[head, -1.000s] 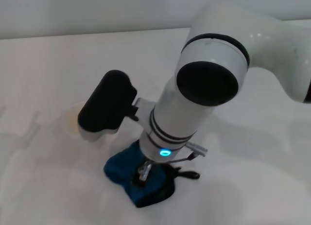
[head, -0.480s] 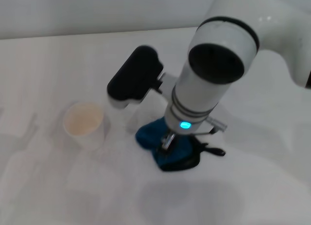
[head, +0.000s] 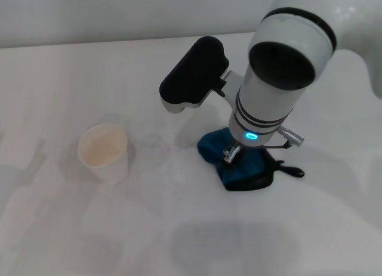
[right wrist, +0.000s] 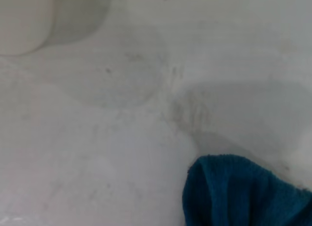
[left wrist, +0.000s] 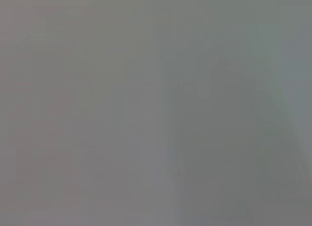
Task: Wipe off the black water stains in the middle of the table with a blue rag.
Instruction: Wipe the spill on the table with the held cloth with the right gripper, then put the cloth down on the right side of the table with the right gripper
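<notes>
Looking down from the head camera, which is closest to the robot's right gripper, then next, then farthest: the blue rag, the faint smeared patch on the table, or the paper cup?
1. The blue rag: directly under the right gripper, pressed onto the table.
2. The faint smeared patch: to the rag's left, between rag and cup.
3. The white paper cup: farthest, well off to the left.
</notes>
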Motion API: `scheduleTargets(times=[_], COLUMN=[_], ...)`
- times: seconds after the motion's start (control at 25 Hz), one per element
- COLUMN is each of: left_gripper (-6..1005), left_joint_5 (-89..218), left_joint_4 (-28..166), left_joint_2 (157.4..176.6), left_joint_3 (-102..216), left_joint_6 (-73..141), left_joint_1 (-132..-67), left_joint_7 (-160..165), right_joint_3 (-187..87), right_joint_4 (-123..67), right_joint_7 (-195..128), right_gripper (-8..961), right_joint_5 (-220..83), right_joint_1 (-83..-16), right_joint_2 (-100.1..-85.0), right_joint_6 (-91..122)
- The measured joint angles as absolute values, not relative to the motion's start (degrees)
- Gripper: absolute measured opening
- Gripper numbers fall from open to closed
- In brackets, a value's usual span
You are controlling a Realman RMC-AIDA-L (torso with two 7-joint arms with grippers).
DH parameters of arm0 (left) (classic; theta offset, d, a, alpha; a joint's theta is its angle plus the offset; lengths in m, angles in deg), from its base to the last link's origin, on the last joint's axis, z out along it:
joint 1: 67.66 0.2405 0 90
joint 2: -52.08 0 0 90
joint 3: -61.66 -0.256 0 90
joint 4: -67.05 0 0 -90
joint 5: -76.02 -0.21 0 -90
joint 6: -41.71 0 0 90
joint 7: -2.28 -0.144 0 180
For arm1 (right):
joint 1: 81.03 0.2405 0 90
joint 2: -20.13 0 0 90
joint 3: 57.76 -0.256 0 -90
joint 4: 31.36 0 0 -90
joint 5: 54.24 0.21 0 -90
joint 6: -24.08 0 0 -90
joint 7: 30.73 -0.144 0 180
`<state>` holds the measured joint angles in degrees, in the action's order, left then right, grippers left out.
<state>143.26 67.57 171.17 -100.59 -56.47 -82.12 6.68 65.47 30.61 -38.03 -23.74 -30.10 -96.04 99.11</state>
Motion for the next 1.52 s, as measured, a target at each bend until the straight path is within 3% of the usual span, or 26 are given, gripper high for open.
scheduleTargets(times=[0.4,0.72,1.52], left_gripper=[879,879,879], left_joint_5=[143.3,143.3,143.3], left_joint_4=[67.6,67.5,67.5], left_joint_2=[171.09,170.99,171.01], left_joint_3=[-100.6,-100.5,-100.5], left_joint_6=[-56.2,-56.2,-55.2], left_joint_1=[-82.2,-82.6,-84.7], left_joint_7=[6.7,6.7,6.7], right_joint_3=[51.7,42.6,32.1], right_joint_4=[46.8,47.9,44.5], right_joint_7=[-29.7,-25.3,-20.2], right_gripper=[96,103,121], right_joint_5=[-27.3,-33.6,-39.9], right_joint_1=[-42.7,-50.0,-52.0], right_joint_2=[-95.44,-95.21,-95.10], right_joint_6=[103.4,107.1,110.5])
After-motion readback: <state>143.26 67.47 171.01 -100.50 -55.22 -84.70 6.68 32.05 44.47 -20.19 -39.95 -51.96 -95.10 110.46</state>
